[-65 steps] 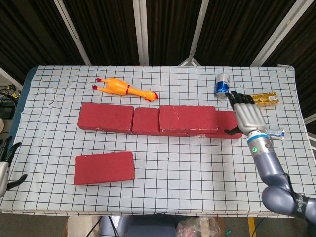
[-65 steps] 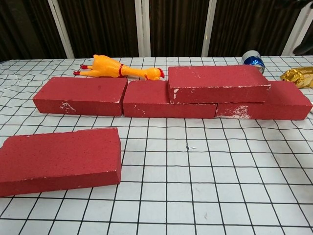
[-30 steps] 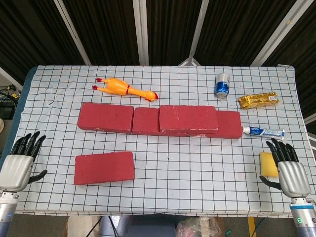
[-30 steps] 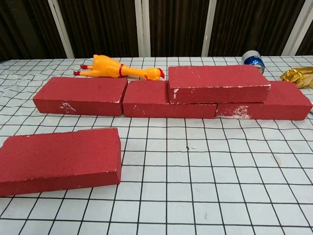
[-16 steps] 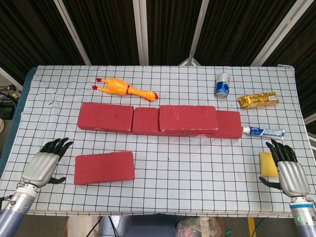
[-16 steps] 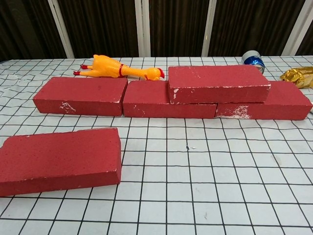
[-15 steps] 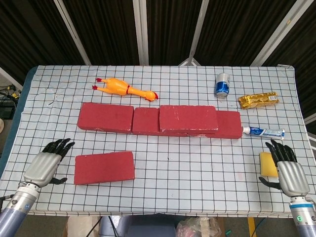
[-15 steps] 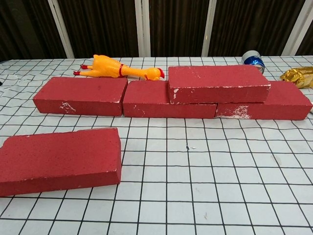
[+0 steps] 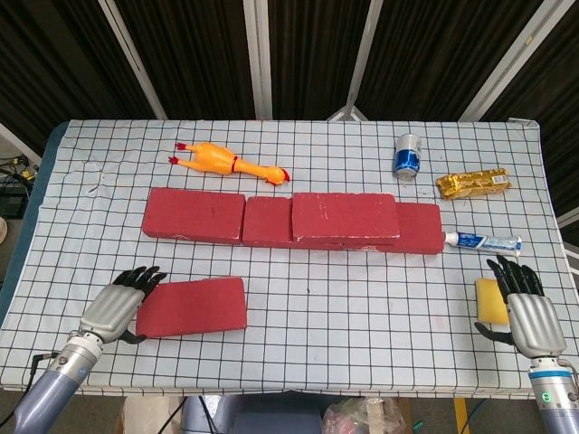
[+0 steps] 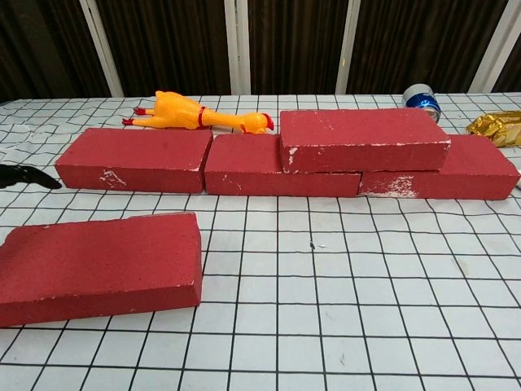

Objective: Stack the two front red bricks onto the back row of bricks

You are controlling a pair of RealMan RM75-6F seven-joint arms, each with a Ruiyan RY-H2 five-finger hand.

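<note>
I take the front brick (image 9: pixel 191 306) as my landmark: it lies flat and alone on the checked bench (image 9: pixel 326 316), near the front edge, well apart from the back row (image 9: pixel 194 215).

The back row is three red bricks end to end, its left brick directly behind the front brick. A stacked brick (image 9: pixel 345 217) already sits on top of that row, bridging the middle and right-hand bricks; in the chest view it reads as the raised block (image 10: pixel 362 139).

My left hand (image 9: pixel 116 308) is just beside the front brick's left end, fingers (image 9: pixel 143 276) apart and holding nothing; I cannot tell whether they touch the brick. In the chest view only dark fingertips (image 10: pixel 28 177) show at the left edge.

My right hand (image 9: pixel 525 310) is far to the right of the front brick, fingers spread, holding nothing, just beside a yellow sponge (image 9: pixel 489 300).

Beyond the back row from the front brick: a rubber chicken (image 9: pixel 231 164), a blue can (image 9: pixel 408 155), a gold wrapper (image 9: pixel 474 183). A toothpaste tube (image 9: pixel 482 240) lies off the row's right end.
</note>
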